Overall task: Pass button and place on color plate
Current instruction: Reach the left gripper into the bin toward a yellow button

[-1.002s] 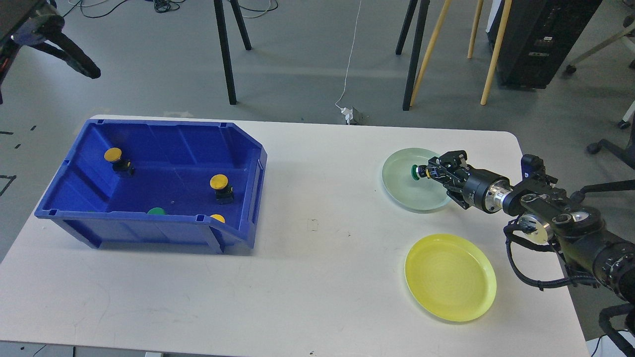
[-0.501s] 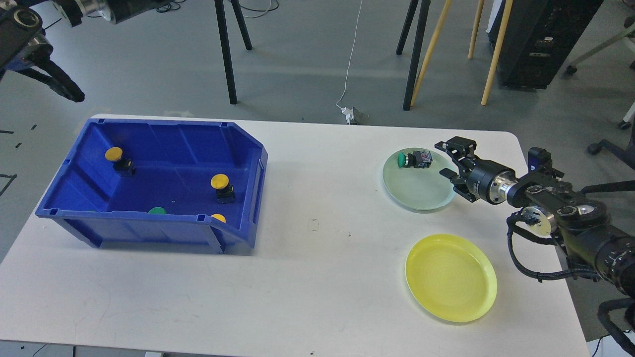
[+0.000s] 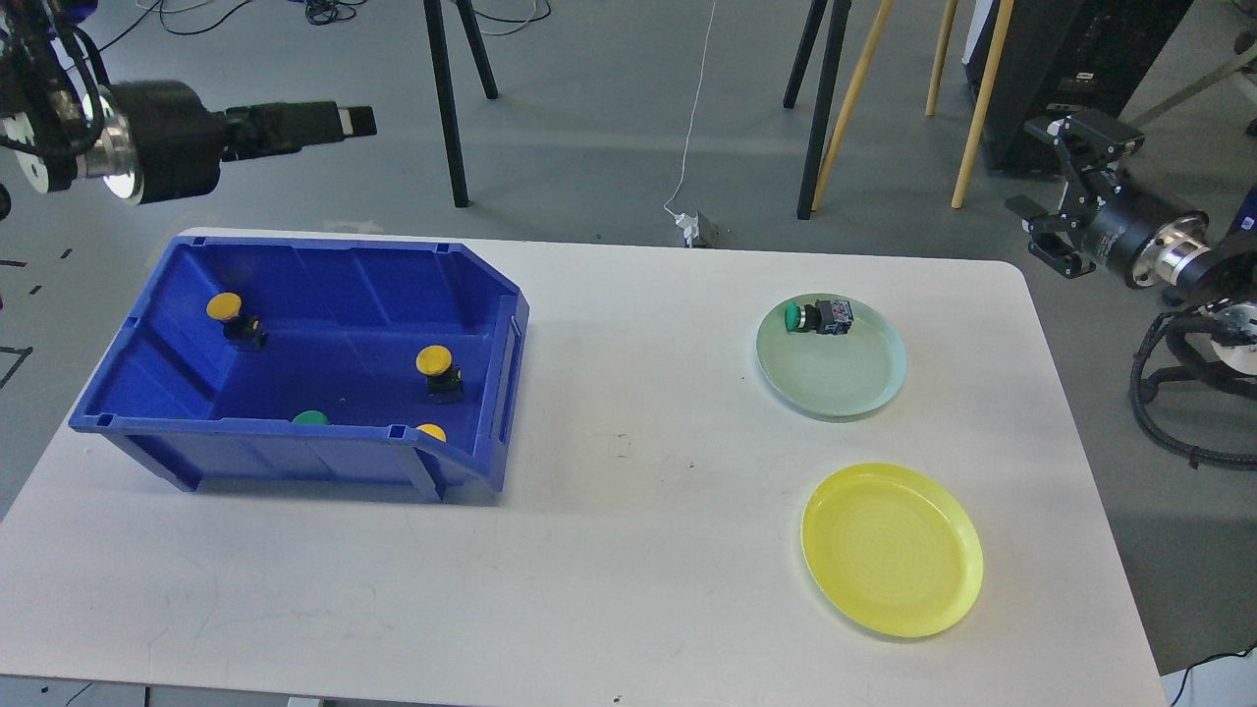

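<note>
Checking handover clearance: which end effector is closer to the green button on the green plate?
Right. The right end effector is raised off the table's far right corner, up and right of the green button. The left end effector is far to its left, above the blue bin.

A white tabletop with rounded corners filled the lower part of the view, lightly scuffed. Beyond it lay a grey floor. Black stand legs rose at the left and another pair at centre right, beside pale wooden legs. A white cable ran down to a small plug block. A black cabinet stood far right, with a chair base nearby.
</note>
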Motion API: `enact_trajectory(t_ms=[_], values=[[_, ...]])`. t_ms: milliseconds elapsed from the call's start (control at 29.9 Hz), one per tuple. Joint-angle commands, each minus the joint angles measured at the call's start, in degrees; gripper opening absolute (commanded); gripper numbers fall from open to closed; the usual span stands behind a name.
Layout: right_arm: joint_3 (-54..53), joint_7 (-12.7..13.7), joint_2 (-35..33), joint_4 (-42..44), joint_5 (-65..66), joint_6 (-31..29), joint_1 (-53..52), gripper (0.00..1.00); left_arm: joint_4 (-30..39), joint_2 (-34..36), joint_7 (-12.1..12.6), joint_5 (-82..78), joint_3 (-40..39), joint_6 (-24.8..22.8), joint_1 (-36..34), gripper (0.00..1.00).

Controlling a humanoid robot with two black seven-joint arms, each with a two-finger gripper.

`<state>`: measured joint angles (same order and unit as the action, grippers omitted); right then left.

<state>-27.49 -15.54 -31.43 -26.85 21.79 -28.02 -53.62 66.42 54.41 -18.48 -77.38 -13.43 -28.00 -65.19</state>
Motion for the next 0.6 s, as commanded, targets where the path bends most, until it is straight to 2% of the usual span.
enact_trajectory(t_ms=[0, 67, 200, 301, 401, 568], values=[[-0.4, 0.9, -2.2, -0.2, 0.0, 0.0, -2.4, 0.88, 5.9, 2.3, 3.4, -6.7, 3.2, 0.0, 0.5, 0.96], [-0.5, 2.0, -3.2, -0.2, 0.0, 0.0, -3.2, 0.88, 6.8, 1.8, 4.9, -9.6, 4.4, 0.0, 0.4, 0.95], [-0.5, 2.2, -3.7, 0.0, 0.1, 0.0, -3.9, 0.88, 6.0, -3.5, 6.1, -16.9, 4.8, 0.0, 0.9, 0.95], [-0.8, 2.2, -5.3, 0.2, 0.0, 0.0, -5.4, 0.88, 3.2, -8.8, 6.1, -22.9, 4.8, 0.0, 2.5, 0.95], [-0.6, 1.0, -9.0, 0.3, 0.1, 0.0, -5.5, 0.88, -0.8, -13.4, 6.0, -25.0, 4.7, 0.0, 5.4, 0.95], [2.3, 0.2, -8.9, -0.1, 0.1, 0.0, 1.5, 0.88, -4.8, -17.7, 6.0, -25.1, 4.8, 0.0, 7.1, 0.95]])
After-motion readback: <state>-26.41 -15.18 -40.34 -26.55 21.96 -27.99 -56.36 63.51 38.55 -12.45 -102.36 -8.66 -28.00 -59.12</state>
